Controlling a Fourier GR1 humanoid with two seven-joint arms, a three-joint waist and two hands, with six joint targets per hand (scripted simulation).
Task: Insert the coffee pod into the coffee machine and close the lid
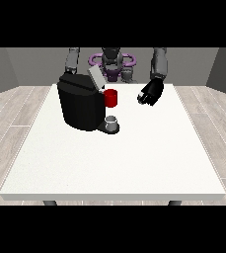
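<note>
Grey walls and pale wood-plank flooring surrounded a large white rectangular table (134,163), w/ the robot at its far edge.

A small grey cup-shaped thing (112,120) sat on the dark base at the front of the big black boxy coffee machine (81,106), near the machine's lower corner on the view's right; couldn't tell whether it was the pod, so just a grey thing. Just above it, a red cylindrical thing at the machine (110,98) stuck out from the machine's upper side towards the view's right. Above that, the machine's grey flat lid (95,77) stood tilted up, i.e. open, rising from the machine's top.

To the view's right of the machine, well apart from it and roughly level w/ the red thing, hung the black hand at the view's right (151,92), over the table's far part. Its fingers looked curled inward and pointed down towards the machine, nothing between them. Grey forearm ran up from it.

Behind the machine, the other arm came down at the view's left; its hand was hidden by the machine's body, so no hand showed there and couldn't tell its state.
</note>
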